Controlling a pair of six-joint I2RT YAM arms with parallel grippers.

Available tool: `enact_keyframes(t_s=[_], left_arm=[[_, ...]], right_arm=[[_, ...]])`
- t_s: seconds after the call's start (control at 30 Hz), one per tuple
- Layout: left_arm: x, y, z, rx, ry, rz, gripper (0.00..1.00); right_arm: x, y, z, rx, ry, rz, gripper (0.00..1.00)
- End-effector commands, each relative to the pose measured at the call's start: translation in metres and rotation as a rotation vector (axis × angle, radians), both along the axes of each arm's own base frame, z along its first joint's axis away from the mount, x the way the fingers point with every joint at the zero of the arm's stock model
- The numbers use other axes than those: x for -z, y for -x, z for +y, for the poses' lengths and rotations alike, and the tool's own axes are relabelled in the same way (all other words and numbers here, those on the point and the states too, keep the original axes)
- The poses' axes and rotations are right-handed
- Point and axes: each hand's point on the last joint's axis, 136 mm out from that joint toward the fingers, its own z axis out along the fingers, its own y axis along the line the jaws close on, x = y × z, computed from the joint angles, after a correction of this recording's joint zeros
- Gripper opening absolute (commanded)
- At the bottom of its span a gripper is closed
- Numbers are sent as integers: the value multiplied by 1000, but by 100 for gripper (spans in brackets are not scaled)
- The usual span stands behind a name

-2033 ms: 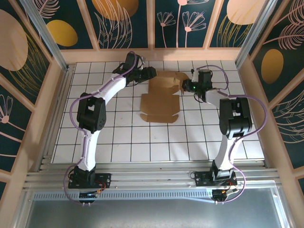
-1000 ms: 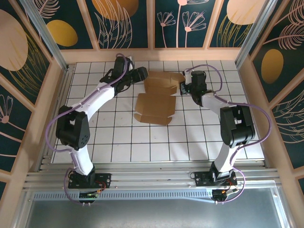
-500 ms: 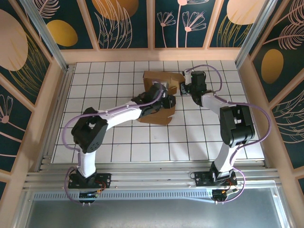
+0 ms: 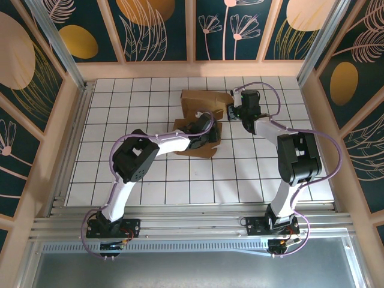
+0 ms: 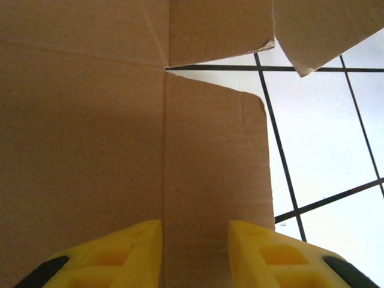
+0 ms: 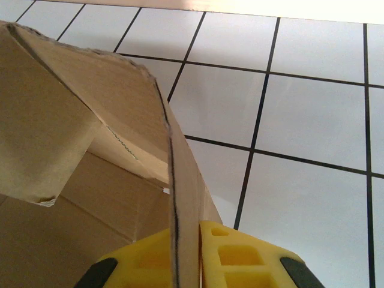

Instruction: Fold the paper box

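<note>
Left hand [image 5: 195,243], jaws parted, has swung onto the paper box [image 4: 195,101], apparently pinning its base while right hand [image 6: 187,240] pinches a raised flap.

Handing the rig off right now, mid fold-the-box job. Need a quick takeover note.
Left claw: open, low over the flat near panel of the paper box, gripping nothing.
Right claw: shut on the box's right-side flap, which stands up off the tiles.
Box: far-middle of the tiled table, not yet box-shaped.
Done: right flap raised.
Left: likely raise the other walls, tuck the flaps, close.
</note>
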Motion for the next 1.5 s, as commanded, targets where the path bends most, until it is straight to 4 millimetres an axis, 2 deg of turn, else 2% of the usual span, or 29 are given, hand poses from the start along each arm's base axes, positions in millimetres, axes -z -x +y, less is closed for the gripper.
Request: enact_keyframes(t_s=[0.0, 0.33, 0.5, 0.6, 0.87, 1.07, 1.17, 1.27, 1.37, 1.47], left_arm=[[17, -3, 7, -36, -27, 17, 34], [59, 4, 18, -35, -108, 73, 25], [67, 5, 17, -31, -105, 86, 24], [68, 4, 16, -30, -98, 90, 24], [71, 4, 19, -26, -116, 87, 23], [85, 7, 18, 17, -154, 99, 22], [91, 13, 14, 85, -171, 112, 25], [98, 16, 19, 108, -223, 129, 28], [92, 18, 15, 135, -199, 115, 29], [64, 22, -2, 179, -63, 63, 29]], right_arm=[[-8, -4, 6, 11, -76, 26, 11], [5, 3, 9, 110, -220, 196, 11], [17, 7, 10, 207, -312, 313, 13], [20, 7, 9, 219, -311, 332, 15], [5, 3, 1, 259, -295, 312, 16], [7, 1, 1, 305, -323, 362, 16], [8, 2, 1, 303, -317, 357, 16], [7, 2, 1, 296, -309, 346, 16], [3, 2, 4, 278, -312, 329, 16], [0, 0, 1, 280, -288, 305, 16]])
